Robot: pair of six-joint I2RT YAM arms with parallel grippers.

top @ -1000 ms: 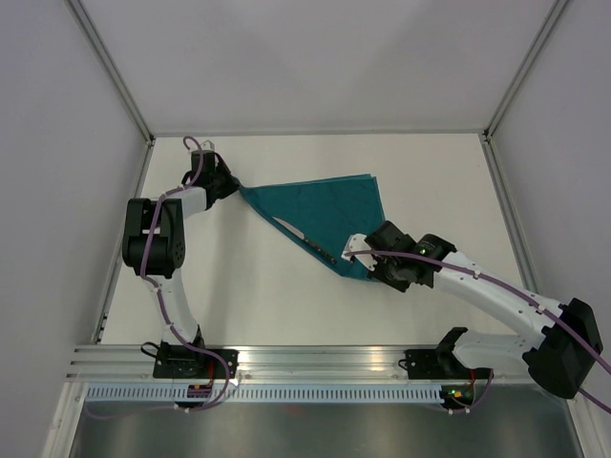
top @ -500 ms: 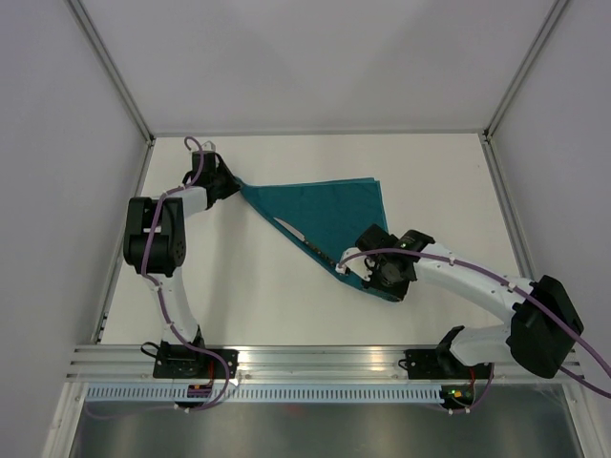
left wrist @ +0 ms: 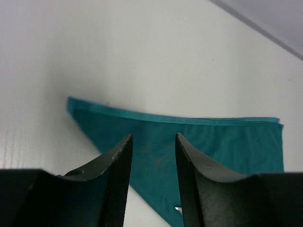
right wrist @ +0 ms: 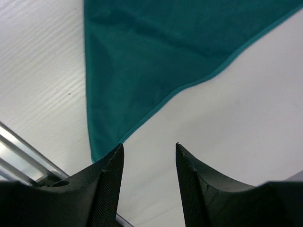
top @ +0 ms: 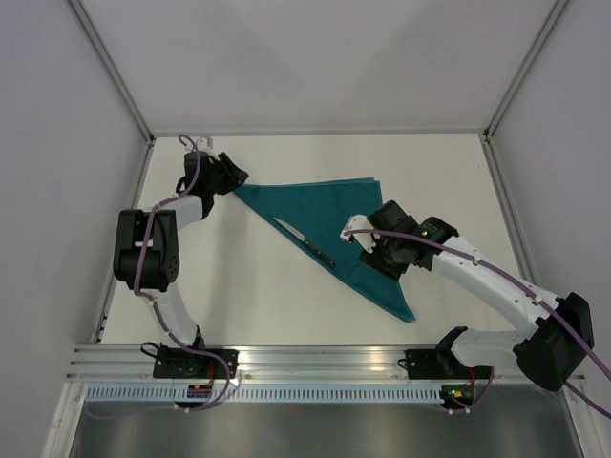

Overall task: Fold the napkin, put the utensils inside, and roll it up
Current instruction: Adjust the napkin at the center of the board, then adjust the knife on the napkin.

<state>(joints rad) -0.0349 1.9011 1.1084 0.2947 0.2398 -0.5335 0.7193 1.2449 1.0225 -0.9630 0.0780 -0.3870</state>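
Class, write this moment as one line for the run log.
napkin: folded triangle, flat | knife: on napkin by long edge | left gripper: open, empty | right gripper: open, empty

Overhead plus wrist close-ups, all on napkin (top: pixel 334 205)

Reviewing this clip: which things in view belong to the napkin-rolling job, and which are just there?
Belongs to the job:
- napkin, folded into a triangle
- knife, lying along the napkin's long edge
- left end effector and right end effector, both open, holding nothing

Just there:
- white table
- metal rail along the near edge
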